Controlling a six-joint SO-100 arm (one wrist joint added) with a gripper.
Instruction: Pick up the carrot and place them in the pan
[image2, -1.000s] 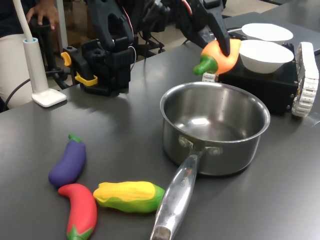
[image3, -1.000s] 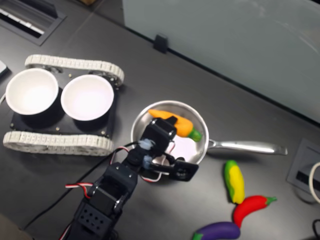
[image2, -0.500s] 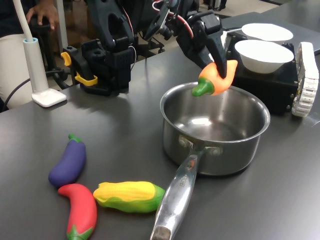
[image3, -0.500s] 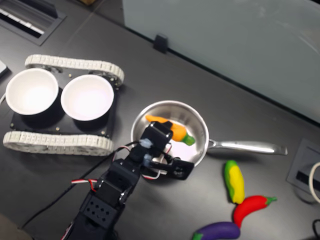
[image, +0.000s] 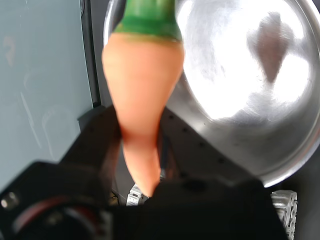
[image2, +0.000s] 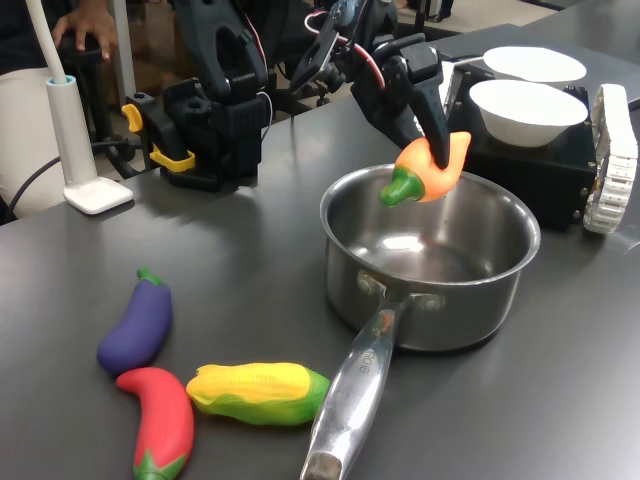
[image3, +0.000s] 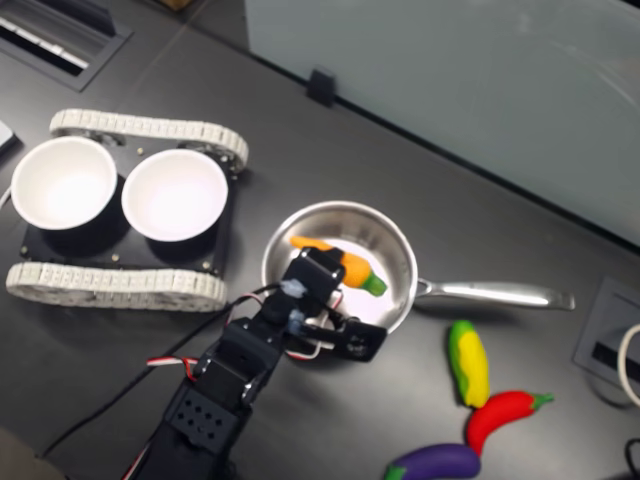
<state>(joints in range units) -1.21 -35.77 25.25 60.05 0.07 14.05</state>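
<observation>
- The large shiny stainless-steel saucepan (image2: 430, 255) sits empty, its long handle toward the purple, red and yellow toy vegetables (image2: 205, 385); the interior offers ample room.
- I have the black gripper (image2: 432, 140) clamped on the small orange toy carrot (image2: 432, 168), now lowered inside the rim line from a second ago.
- I judge release is near; the far rim lies close under the carrot's tip.

carrot (image2: 432, 167) carried lower, still over the pan (image2: 430, 255) opening
</observation>
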